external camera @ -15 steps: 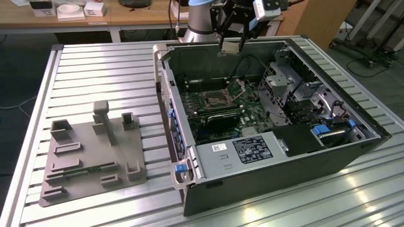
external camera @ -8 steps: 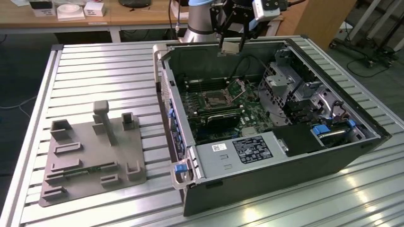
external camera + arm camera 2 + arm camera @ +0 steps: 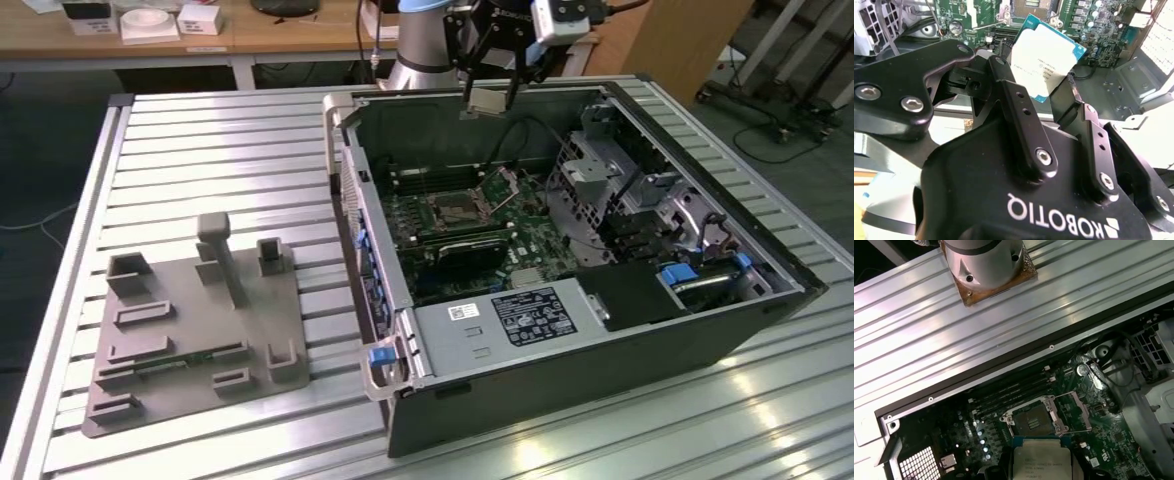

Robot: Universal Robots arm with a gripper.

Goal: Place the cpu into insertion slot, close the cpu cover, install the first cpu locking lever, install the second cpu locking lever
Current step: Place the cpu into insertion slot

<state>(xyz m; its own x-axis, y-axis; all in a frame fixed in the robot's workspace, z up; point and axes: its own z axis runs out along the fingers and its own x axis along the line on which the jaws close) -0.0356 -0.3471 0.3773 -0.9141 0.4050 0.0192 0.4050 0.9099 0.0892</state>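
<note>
Above open computer case [image 3: 574, 390], fingers [image 3: 1019, 110] of gripper [image 3: 489, 96] clamp cpu [image 3: 1046, 55] by edges; in exterior view cpu hangs at 12 o'clock from insertion slot [image 3: 447, 212], cpu cover [image 3: 511, 185] raised.

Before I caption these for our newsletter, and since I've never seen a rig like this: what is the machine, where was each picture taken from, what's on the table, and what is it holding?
The machine is a robot arm mounted on a slatted metal table. It ends in a two-fingered gripper. The exterior view comes from a camera standing off the arm. Both wrist views come from cameras riding near the arm's wrist.

On the table are an open computer case and, toward the exterior view's left, a grey holder tray.

The gripper is shut on the cpu, holding it in the air above the green circuit board. In the first wrist view, the insertion slot is empty, and the cpu cover is swung open beside it.
</note>
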